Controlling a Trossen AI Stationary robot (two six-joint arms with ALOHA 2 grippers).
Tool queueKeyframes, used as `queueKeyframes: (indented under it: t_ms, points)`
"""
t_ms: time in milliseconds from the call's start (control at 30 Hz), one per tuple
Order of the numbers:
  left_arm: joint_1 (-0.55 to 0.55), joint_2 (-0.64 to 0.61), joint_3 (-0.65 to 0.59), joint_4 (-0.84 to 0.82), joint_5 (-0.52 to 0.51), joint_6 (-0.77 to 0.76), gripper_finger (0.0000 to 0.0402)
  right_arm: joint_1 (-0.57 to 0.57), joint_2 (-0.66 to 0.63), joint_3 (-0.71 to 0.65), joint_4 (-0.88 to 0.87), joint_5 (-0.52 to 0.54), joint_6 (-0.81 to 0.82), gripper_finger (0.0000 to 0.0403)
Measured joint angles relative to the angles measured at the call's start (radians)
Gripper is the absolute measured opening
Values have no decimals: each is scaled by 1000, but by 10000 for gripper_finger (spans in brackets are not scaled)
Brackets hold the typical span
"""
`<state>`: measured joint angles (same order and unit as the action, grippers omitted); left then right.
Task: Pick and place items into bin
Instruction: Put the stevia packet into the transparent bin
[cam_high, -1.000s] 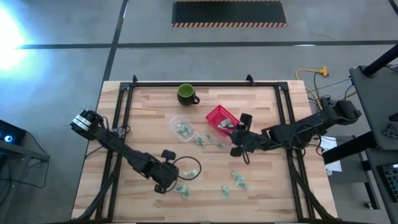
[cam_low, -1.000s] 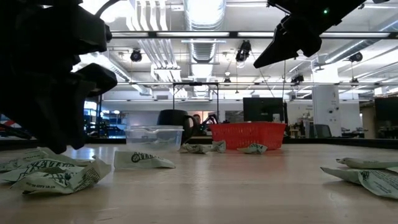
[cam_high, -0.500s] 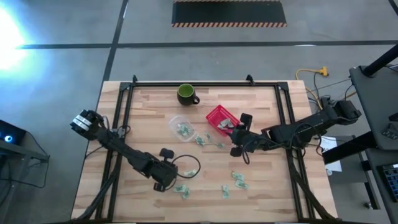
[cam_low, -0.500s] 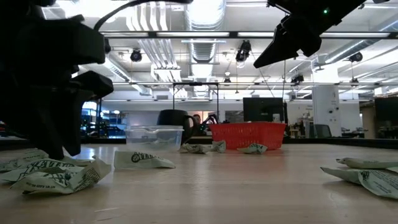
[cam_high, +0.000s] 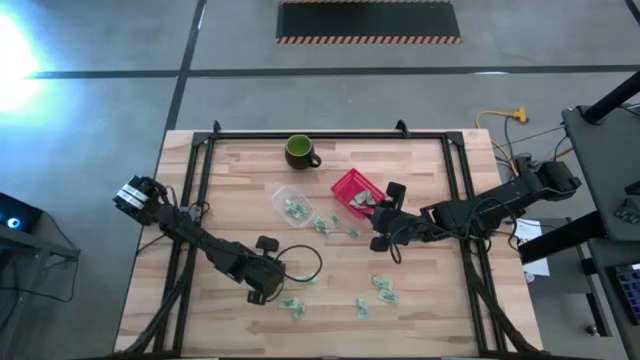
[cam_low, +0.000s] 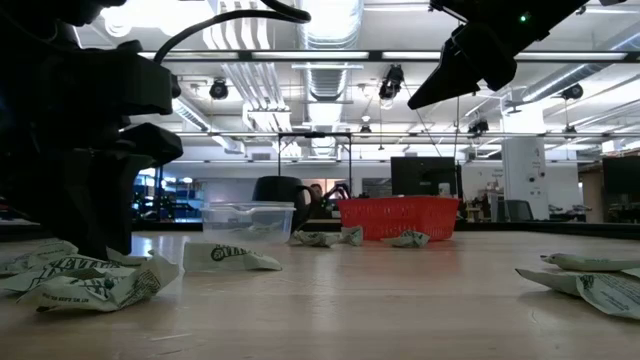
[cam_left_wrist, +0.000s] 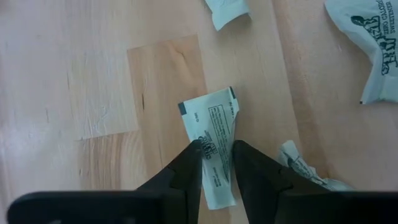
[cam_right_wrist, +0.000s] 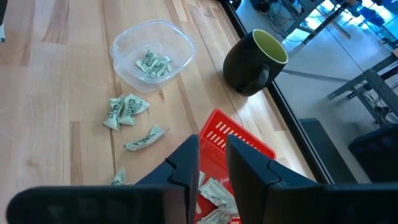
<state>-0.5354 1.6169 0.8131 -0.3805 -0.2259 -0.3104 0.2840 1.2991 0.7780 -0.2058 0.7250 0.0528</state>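
Table (cam_high: 420, 160) near edge | left tool (cam_left_wrist: 216, 149) clamps wrapper (cam_left_wrist: 214, 134) | right tool (cam_right_wrist: 212, 144) empty, narrow gap

One camera looks straight down on the whole worktop (cam_high: 400, 170). Another sits at worktop level, facing the room. Each wrist camera looks closely past its own fingers. The red basket (cam_high: 352, 190) shows overhead, low and from the right wrist.

We see a grey floor (cam_high: 300, 95) with a hazard-striped mat (cam_high: 368, 21), and ceiling ducts (cam_low: 330, 60) over dark monitors (cam_low: 425, 177) beyond.
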Motion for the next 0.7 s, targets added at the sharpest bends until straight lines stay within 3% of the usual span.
queueKeyframes:
  t_ms: [267, 467, 700]
  points:
    - [0, 0, 2, -5, 7, 35, 8, 0, 0, 0, 0, 0, 0, 64]
    - [3, -4, 1, -10, -1, 76, 5, 0, 0, 0, 0, 0, 0, 64]
    - [5, -60, 3, -60, -167, 148, 0, 0, 0, 0, 0, 0, 6, 66]
